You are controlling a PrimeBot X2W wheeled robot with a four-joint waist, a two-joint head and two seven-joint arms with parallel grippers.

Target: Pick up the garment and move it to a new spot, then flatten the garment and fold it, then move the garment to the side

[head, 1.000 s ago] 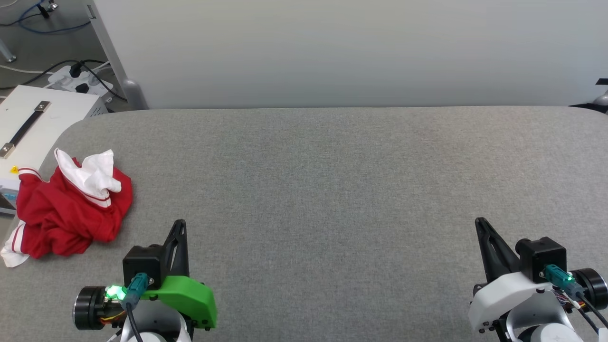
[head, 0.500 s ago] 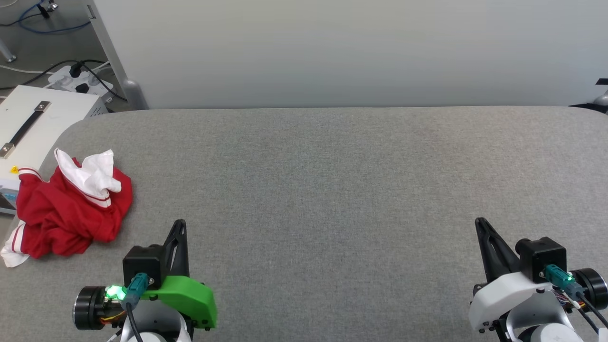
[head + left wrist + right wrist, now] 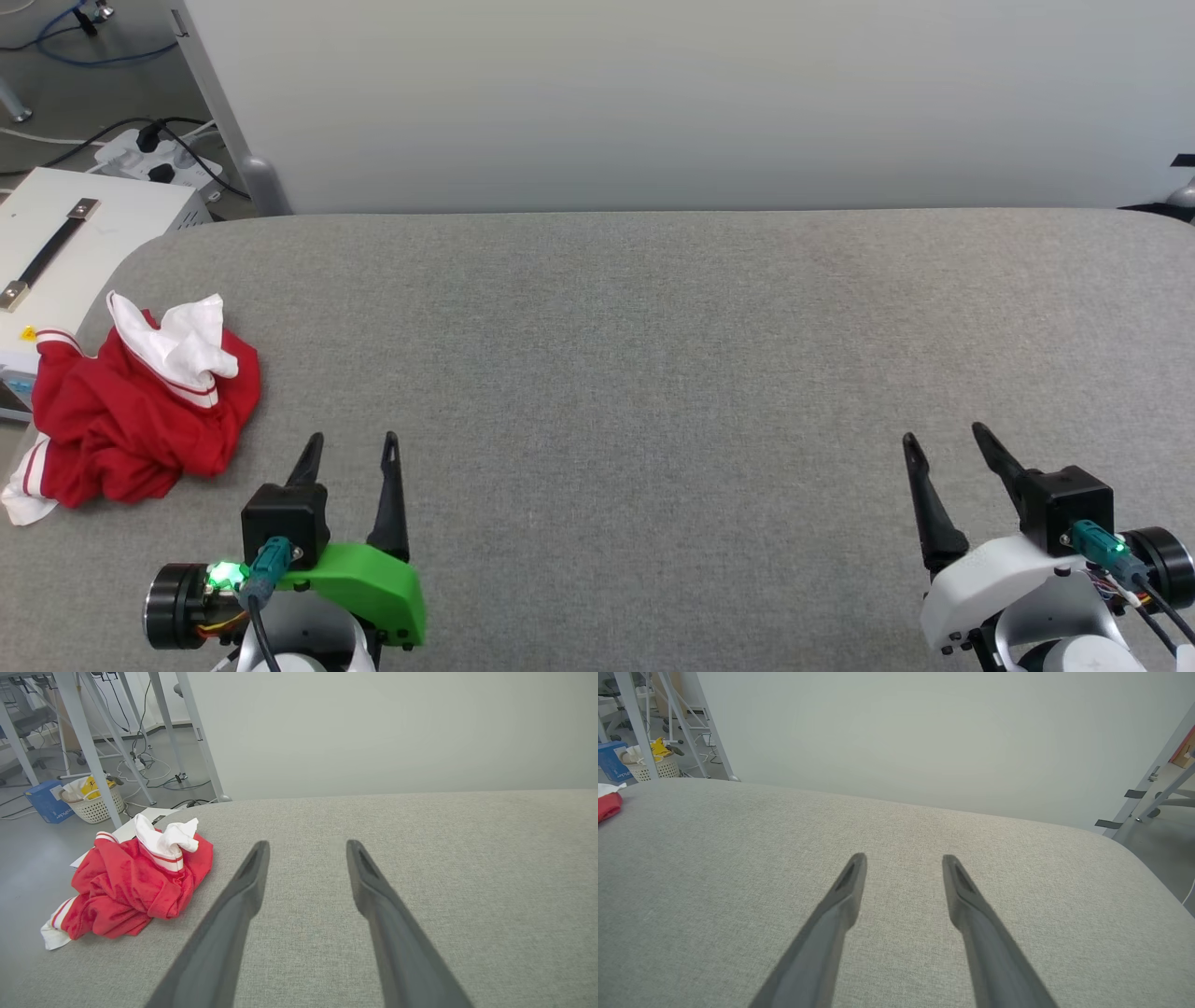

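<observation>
Head view — garment (image 3: 131, 420) (crumpled) near left gripper (image 3: 354, 439), jaws apart.

Soft matt red cloth of the garment (image 3: 131, 429), coarse matt grey woven fabric over the table (image 3: 653, 373)

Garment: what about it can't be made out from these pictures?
- Front or back: the garment lies crumpled on the table. In the head and left wrist views its own folds hide any print.
- Neckline and hem: buried in the heap, so they cannot be picked out.
- Right wrist view: the left edge cuts the garment off, leaving a red-and-white sliver.
</observation>
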